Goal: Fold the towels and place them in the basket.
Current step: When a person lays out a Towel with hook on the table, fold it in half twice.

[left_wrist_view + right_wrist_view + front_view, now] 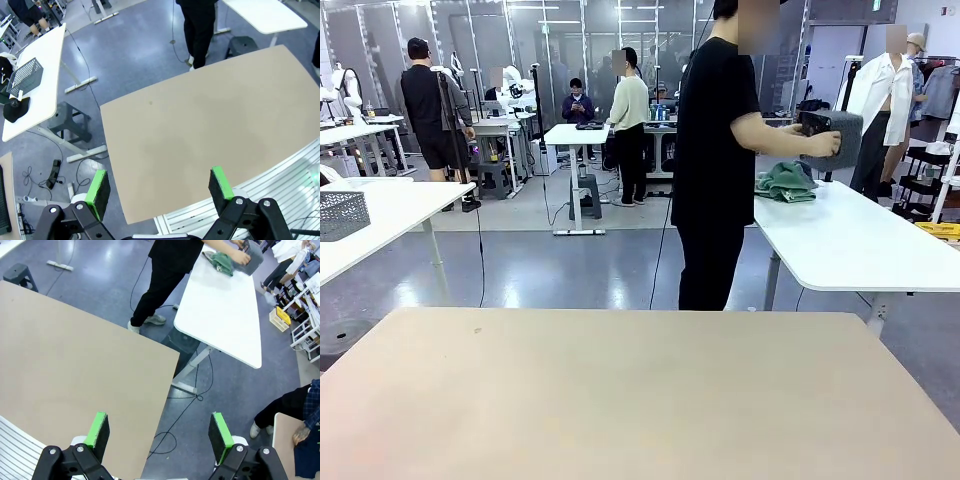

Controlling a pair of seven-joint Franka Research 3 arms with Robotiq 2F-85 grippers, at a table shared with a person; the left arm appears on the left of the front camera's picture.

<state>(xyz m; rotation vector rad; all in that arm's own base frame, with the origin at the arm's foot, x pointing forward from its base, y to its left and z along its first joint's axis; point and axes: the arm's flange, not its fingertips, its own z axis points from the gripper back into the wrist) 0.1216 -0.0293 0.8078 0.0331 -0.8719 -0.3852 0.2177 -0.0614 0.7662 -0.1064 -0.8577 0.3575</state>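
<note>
Evidently idle: my left pincer (158, 182), right pincer (160, 426) both wide apart, empty, over tan table (620, 390). Towels (786, 182) heaped on white side table (850, 240); person holds basket (840, 135), likely to bring it over.

Open-plan lab hall, rows of white tables (850, 245), grey polished floor (570, 270) (cables (480, 255) trailing), people (628, 120) standing about

From my remote seat I see the left claw (159, 186) and the right claw (159, 429) built alike, black linked fingers with bright green pads (97, 192) and silver pivot screws, while the person (715, 170) wears a black short-sleeved shirt and black trousers.
</note>
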